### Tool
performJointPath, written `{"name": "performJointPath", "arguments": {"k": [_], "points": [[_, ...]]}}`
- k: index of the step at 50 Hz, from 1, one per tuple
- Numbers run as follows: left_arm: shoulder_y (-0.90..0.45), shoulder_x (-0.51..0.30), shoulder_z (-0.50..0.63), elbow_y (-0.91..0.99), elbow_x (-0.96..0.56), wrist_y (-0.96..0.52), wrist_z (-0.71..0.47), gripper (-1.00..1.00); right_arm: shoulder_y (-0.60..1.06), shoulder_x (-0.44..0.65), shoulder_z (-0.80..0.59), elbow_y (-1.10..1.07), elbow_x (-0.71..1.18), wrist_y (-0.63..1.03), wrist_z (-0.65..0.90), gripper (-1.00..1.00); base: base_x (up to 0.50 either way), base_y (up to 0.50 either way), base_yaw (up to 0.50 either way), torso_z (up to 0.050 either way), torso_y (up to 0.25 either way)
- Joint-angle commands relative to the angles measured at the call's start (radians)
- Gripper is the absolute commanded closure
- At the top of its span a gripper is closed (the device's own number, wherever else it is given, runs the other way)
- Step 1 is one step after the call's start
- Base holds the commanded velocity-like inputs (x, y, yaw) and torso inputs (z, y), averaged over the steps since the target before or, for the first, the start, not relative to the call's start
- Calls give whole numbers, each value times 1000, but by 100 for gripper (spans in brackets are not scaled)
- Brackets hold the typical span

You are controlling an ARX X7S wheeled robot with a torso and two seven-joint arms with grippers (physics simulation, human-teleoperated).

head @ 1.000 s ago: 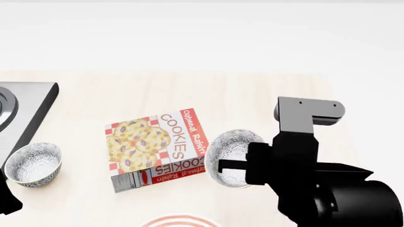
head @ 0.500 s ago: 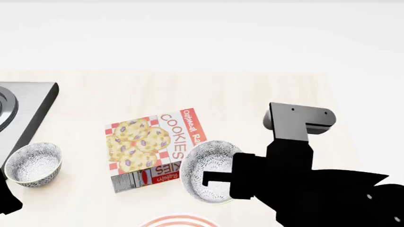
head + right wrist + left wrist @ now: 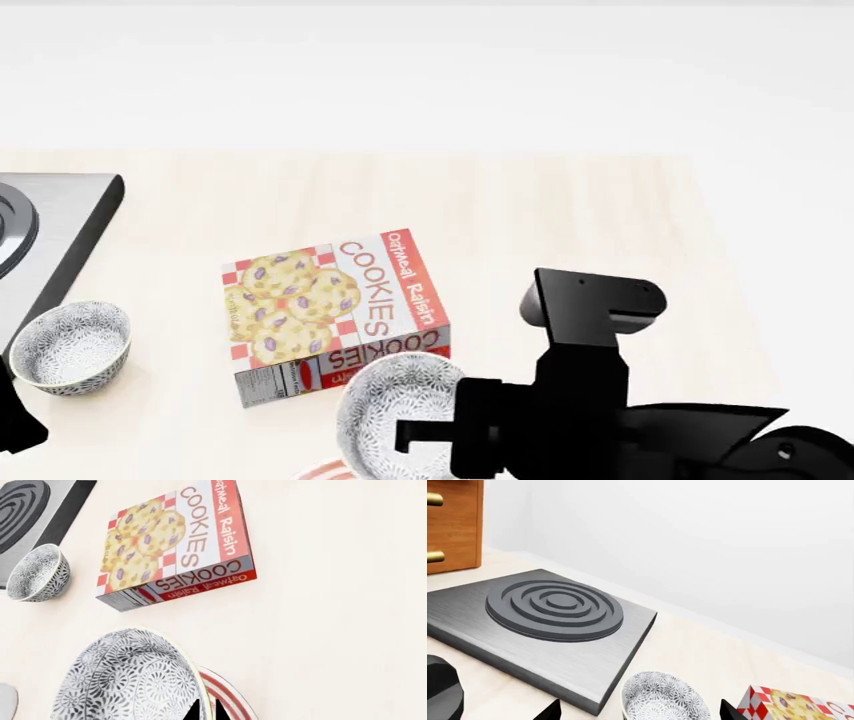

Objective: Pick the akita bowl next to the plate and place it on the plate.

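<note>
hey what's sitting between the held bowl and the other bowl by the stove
Bare table and a corner of the cookie box lie directly between the held bowl and the other bowl in the head view; the rest of the box sits just beyond that line.

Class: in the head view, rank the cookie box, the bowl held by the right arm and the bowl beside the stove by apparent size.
1. cookie box
2. held akita bowl, raised nearer the camera, so perhaps only looking bigger
3. bowl by the stove
</note>
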Motion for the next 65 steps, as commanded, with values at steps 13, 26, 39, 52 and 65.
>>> {"name": "performJointPath", "arguments": {"k": [13,26,39,52,65], "points": [[3,-3,4,0,-5,4,-4,-100,-59,15,-79,-3,46,-52,-41,100,0,0,0,0,0],[4,-6,6,-1,-8,6,-6,-100,-81,26,-115,-18,67,-59,-50,100,0,0,0,0,0],[3,-9,8,3,-13,2,-11,-100,-90,35,-153,-18,87,-61,-53,100,0,0,0,0,1],[2,-11,11,-4,-14,8,-9,-100,-96,47,-212,-9,57,-93,-114,100,0,0,0,0,0],[4,-12,14,-5,-15,13,-8,-100,-83,35,-277,19,-4,-145,-179,100,0,0,0,0,1]]}}
